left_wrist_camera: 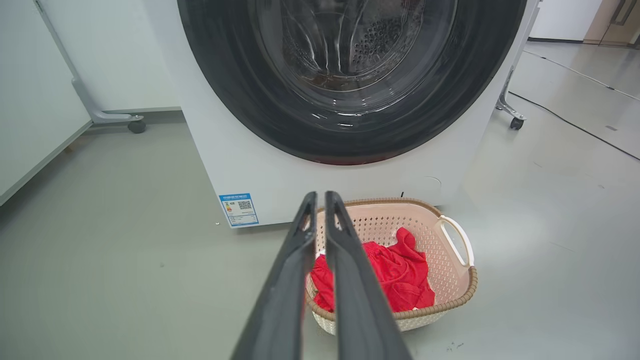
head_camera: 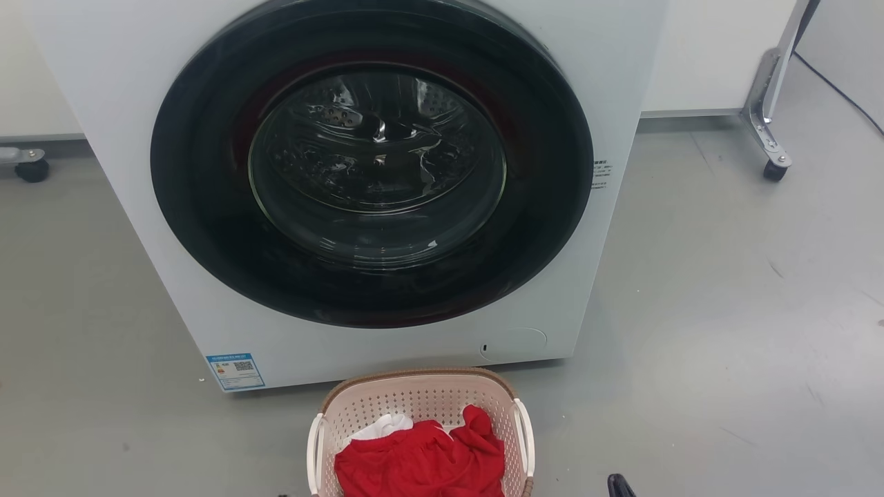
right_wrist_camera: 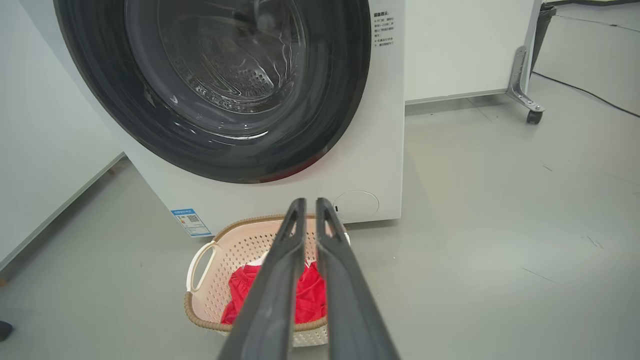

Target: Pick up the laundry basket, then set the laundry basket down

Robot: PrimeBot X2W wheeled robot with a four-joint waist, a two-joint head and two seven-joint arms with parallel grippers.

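1. The laundry basket (head_camera: 421,378) sits on the floor (head_camera: 725,310) just in front of the washer (head_camera: 124,207), below its round door and at the near edge of my head view. I judge nothing has been lifted yet.
2. It holds a red garment (head_camera: 421,462) with a bit of white cloth (head_camera: 383,424) at the far left. The load is soft and light, so the basket should come up level if both sides rise together.
3. The left claw (left_wrist_camera: 321,196) is narrow, fingers almost together, holding nothing. It hangs above the basket's left rim, near that side's handle (head_camera: 315,442).
4. The right claw (right_wrist_camera: 310,201) is just as narrow and also empty. It is lined up over the right side, where the other white handle (head_camera: 528,435) sits.
5. I read this as a two-sided approach, one claw per handle, to keep the basket from tipping.
6. A dark tip at the bottom right of the head view is probably a right-claw finger, but too little of it shows to be sure.
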